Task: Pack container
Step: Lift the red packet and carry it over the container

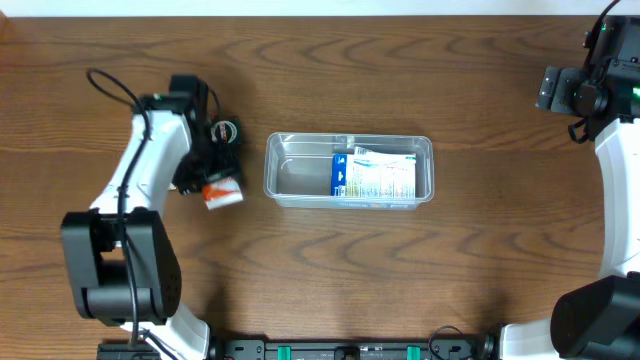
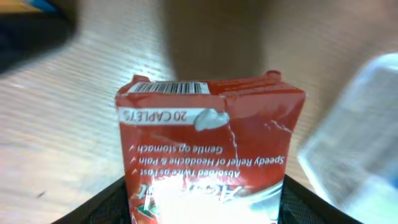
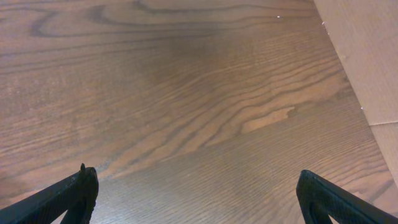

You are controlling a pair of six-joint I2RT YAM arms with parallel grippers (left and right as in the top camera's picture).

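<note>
Red caplet packet (image 2: pixel 208 155) is clamped by the left gripper (image 1: pixel 215 186), left of the clear container (image 1: pixel 295 180) at frame centre; the right gripper (image 3: pixel 198 180) is spread wide, empty.

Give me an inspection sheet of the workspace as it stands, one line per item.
surface: wooden table, no spills seen.
job's things: container mid-table, upright, with a blue-white packet in its right half; red packet outside, to its left.
clutter: a dark item near the red packet.
grippers: left pincer closed on the red packet; right pincer open over bare wood, far from the container.
cables: black cable loops off the left arm, away from the container.
surroundings: pale board beside the table in the right wrist view.
</note>
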